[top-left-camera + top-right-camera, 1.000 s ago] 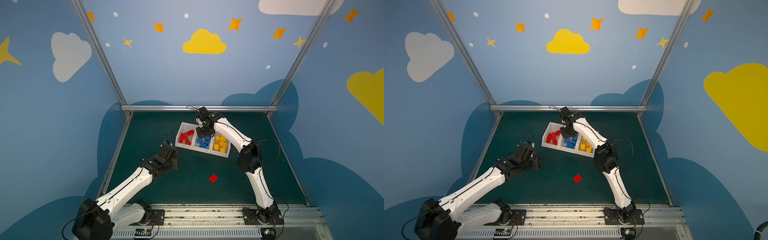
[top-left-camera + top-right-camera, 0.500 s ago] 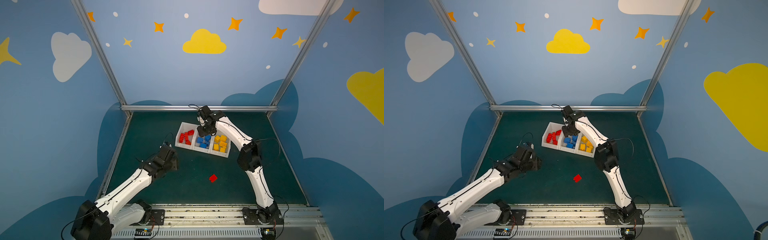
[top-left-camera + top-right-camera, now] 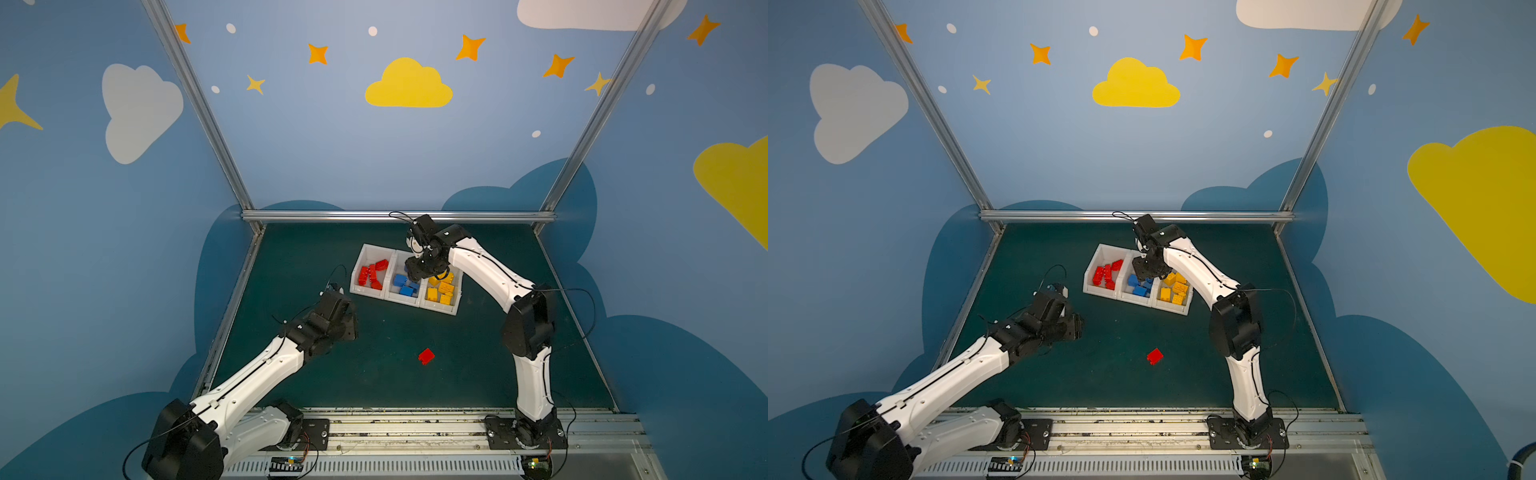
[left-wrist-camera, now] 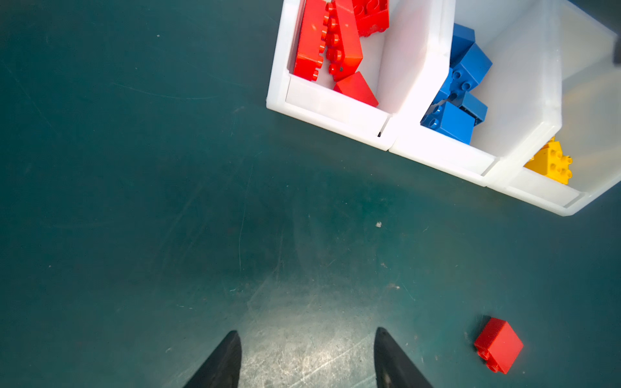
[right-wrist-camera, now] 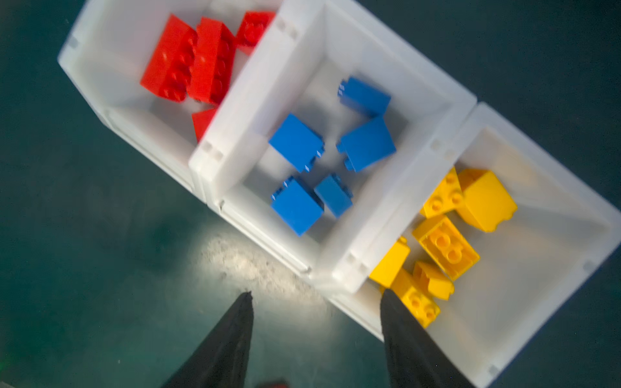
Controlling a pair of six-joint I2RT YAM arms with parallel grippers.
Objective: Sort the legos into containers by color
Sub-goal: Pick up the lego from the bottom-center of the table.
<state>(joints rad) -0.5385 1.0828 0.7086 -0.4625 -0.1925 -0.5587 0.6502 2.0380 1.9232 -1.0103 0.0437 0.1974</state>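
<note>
Because one red brick lies unsorted on the tabletop, left claw and right claw gape empty, right above bins.

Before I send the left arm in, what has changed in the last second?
The right gripper slid sideways from over the blue bin toward the yellow bin; it is open and empty now. The left gripper, open, and the loose red brick stayed put.
</note>
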